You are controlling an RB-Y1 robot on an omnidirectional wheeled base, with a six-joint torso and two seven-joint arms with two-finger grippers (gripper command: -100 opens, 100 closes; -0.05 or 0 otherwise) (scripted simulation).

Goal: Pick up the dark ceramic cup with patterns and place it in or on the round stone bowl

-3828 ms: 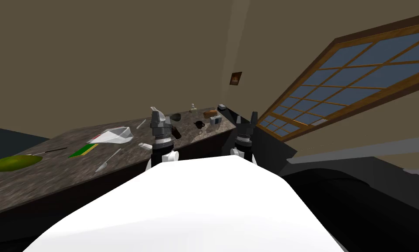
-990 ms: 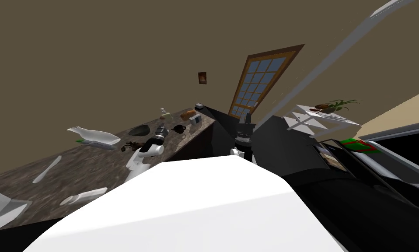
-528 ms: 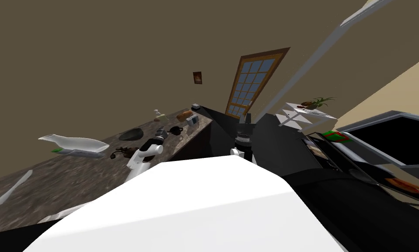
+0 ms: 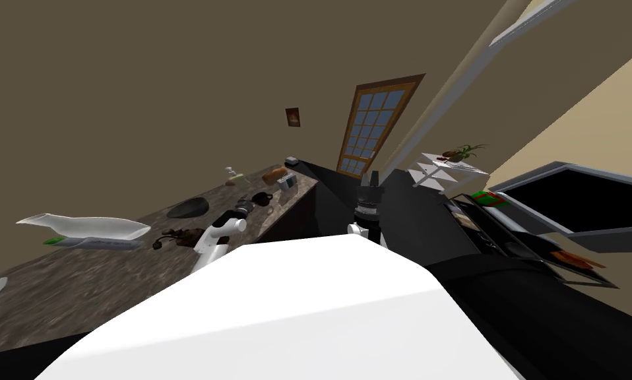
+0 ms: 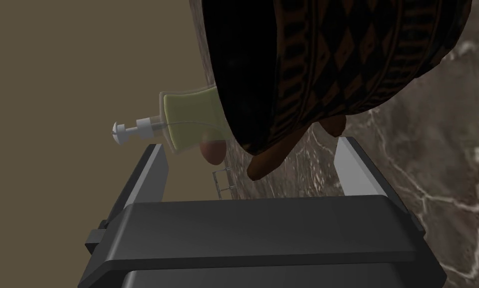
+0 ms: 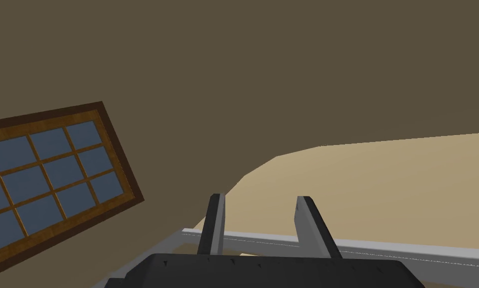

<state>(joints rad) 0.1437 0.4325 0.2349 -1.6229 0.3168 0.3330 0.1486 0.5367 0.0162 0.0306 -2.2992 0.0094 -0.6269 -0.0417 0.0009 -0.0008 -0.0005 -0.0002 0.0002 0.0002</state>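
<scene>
desk (image 4: 77,277): brown marbled stone top running from the lower left of the head frame to just left of centre, with a dark front below it.
cup (image 4: 263,197): on the desk just left of centre. In the left wrist view the cup (image 5: 343,60) is dark with diamond-patterned bands.
left end effector (image 4: 247,203): released, fingers (image 5: 156,165) wide apart. The cup is just ahead of the tips and a brown thing beyond it shows between them. Neither finger visibly touches it.
bowl (image 4: 188,208): dark, round and shallow, on the desk left of the cup and apart from it.
right end effector (image 4: 373,177): centre of the head frame, off the desk, a narrower gap between its fingers, grasping nothing.
other desk items: pale green soap dispenser (image 4: 234,176) by the wall; brown loaf-shaped thing (image 4: 276,174); grey box (image 4: 286,183); white boat-shaped dish (image 4: 84,227) at far left.
room: olive-brown wall (image 4: 143,99); small picture (image 4: 293,117); wood-framed window (image 4: 373,125); white shelf (image 4: 440,173) with a plant (image 4: 466,150), right of centre.
</scene>
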